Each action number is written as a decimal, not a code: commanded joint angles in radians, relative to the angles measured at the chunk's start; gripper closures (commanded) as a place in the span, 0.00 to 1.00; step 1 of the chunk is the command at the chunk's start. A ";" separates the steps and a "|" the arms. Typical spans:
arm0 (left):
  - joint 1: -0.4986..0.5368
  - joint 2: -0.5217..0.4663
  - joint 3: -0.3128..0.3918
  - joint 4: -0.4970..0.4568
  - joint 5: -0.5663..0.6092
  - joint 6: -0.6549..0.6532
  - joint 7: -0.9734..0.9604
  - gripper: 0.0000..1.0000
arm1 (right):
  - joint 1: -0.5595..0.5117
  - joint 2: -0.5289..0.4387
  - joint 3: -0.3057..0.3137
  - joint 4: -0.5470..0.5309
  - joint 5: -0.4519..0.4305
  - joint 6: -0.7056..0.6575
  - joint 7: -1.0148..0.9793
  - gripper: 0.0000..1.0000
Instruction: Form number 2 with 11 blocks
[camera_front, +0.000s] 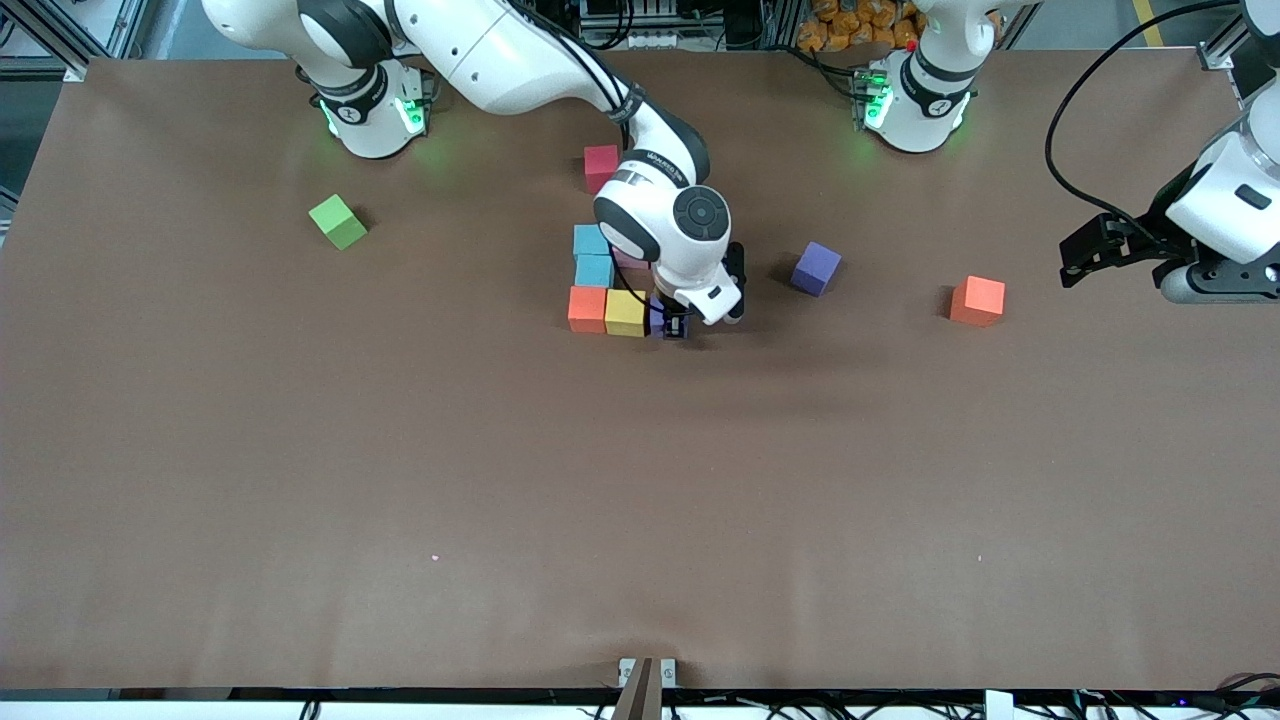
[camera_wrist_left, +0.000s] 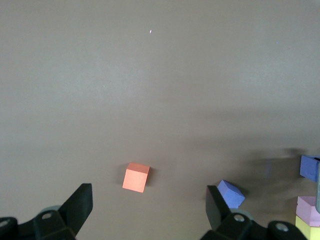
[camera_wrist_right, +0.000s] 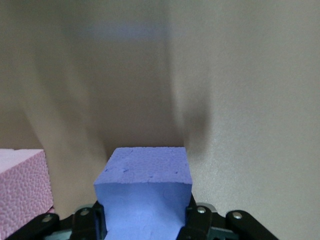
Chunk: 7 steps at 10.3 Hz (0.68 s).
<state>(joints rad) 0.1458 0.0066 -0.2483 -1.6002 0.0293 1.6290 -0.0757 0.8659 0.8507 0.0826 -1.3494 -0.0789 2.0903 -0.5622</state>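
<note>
Two grippers in play. The right gripper is down at table level at the end of the cluster's front row, fingers clamped narrow on a purple-blue cube; in the right wrist view the cube fills the gap btwn the pads, w/ a pink cube just beside it. In the front view only a sliver of the held cube shows, right next to the yellow cube; can't tell if it's touching the yellow one or resting on the table.

The cluster so far: orange cube and the yellow cube side by side in the row nearest the front camera, two light blue cubes stacked in a column farther from the camera, above the orange one. A pink bit shows beside the blue ones, mostly hidden under the right arm's wrist. A red cube sits farther still, apart from the cluster.

Loose pieces toward the left arm's end: a second purple cube, tilted vs. the rows, and another orange cube, well apart. A lime-green cube sits alone toward the right arm's end.

The left gripper waits in the air above the table at its own end, fingers spread wide, holding nothing; its wrist view shows the loose orange and purple cubes on the table below.
</note>
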 joint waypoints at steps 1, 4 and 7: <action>-0.002 -0.016 0.020 0.014 -0.028 -0.021 0.011 0.00 | -0.004 -0.050 -0.003 -0.060 -0.015 0.008 0.007 1.00; -0.028 -0.048 0.058 0.025 -0.040 -0.035 0.011 0.00 | -0.002 -0.053 -0.015 -0.060 -0.013 0.011 0.027 1.00; -0.042 -0.047 0.070 0.025 -0.046 -0.047 -0.036 0.00 | -0.001 -0.053 -0.017 -0.071 -0.015 0.019 0.027 1.00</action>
<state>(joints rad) 0.1188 -0.0379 -0.1888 -1.5839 0.0078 1.6002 -0.0837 0.8649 0.8378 0.0666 -1.3618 -0.0789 2.0906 -0.5538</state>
